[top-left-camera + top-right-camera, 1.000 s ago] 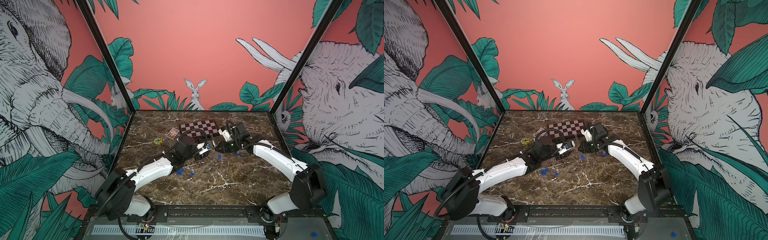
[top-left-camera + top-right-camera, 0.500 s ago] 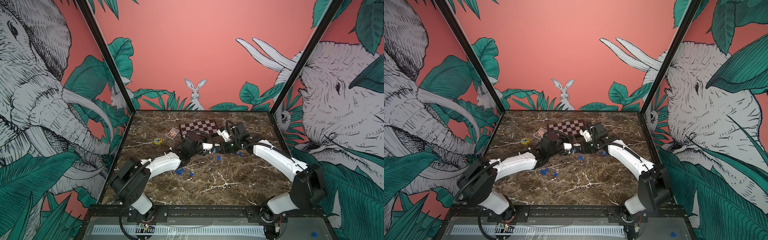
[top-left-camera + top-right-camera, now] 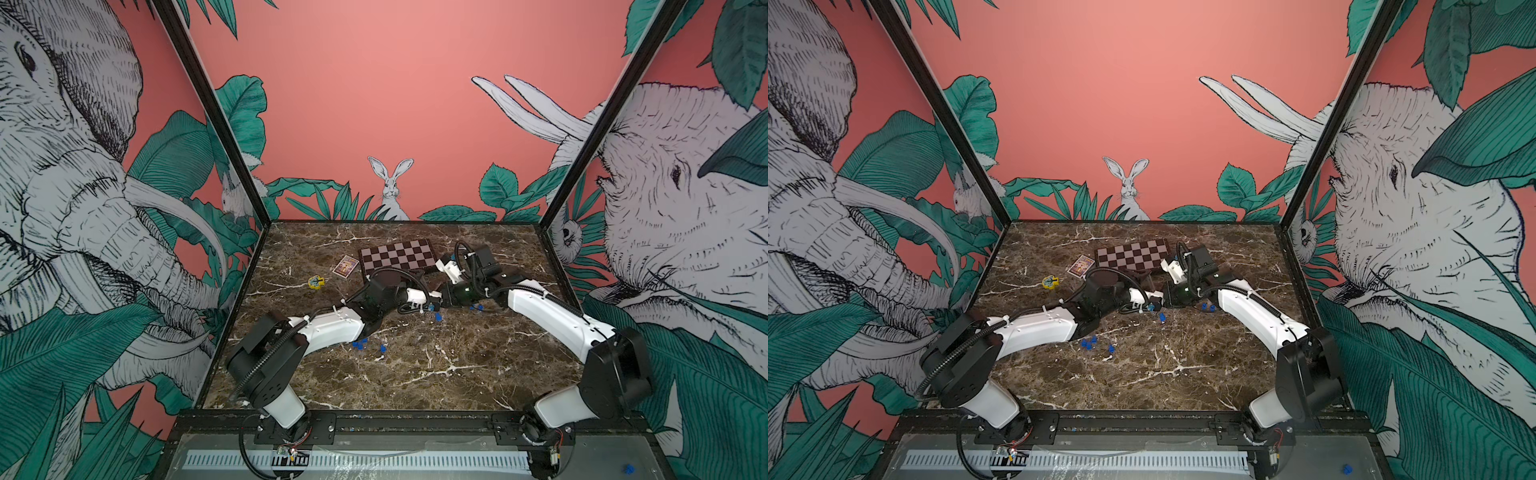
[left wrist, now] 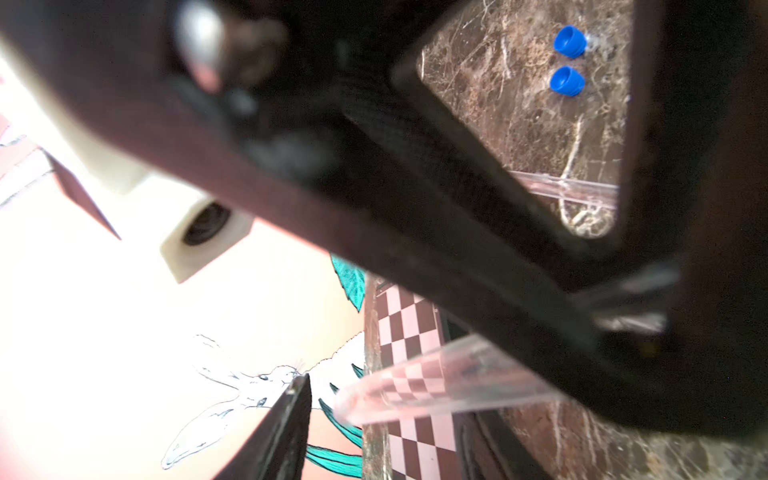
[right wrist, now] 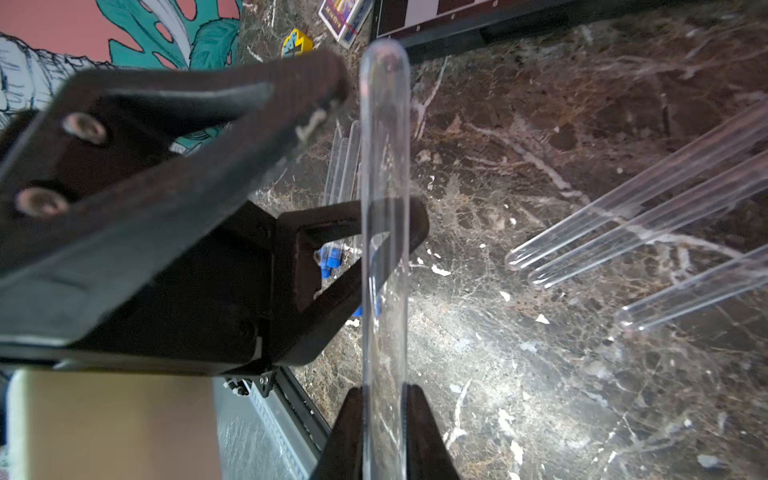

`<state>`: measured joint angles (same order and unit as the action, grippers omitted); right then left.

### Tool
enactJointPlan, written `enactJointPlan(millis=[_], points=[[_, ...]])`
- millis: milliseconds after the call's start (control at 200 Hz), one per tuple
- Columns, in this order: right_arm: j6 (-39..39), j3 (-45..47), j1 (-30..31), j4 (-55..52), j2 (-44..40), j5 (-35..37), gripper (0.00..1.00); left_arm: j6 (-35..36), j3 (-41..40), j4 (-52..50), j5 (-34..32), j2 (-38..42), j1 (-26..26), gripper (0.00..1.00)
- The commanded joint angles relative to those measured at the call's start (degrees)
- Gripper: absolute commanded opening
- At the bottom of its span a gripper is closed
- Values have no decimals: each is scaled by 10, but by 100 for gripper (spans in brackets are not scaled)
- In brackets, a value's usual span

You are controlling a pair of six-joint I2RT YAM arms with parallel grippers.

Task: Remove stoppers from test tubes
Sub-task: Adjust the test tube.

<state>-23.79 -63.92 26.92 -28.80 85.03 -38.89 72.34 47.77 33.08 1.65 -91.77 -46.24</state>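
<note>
Your right tool [image 5: 384, 390] is clenched on a test tube [image 5: 384, 166], holding it above the worktop [image 5: 540, 374] so your left tool [image 5: 380, 149], jaws apart astride it, can likely take hold; loose stoppers [image 4: 567, 81] lie on the worktop nearby.

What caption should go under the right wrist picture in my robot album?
Right gripper clamps a clear test tube while the open left gripper straddles it over the marble table.

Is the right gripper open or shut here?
Shut: the right gripper has its fingers clamped on the test tube, per the right wrist view.
</note>
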Motion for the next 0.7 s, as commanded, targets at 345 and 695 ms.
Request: enactJointPlan(millis=[345, 695], points=[[32, 6, -33, -12, -30, -73, 16, 57, -74, 128, 10, 53, 5, 63], [60, 9, -34, -23, -26, -101, 16, 79, -84, 125, 7, 54, -10, 64]])
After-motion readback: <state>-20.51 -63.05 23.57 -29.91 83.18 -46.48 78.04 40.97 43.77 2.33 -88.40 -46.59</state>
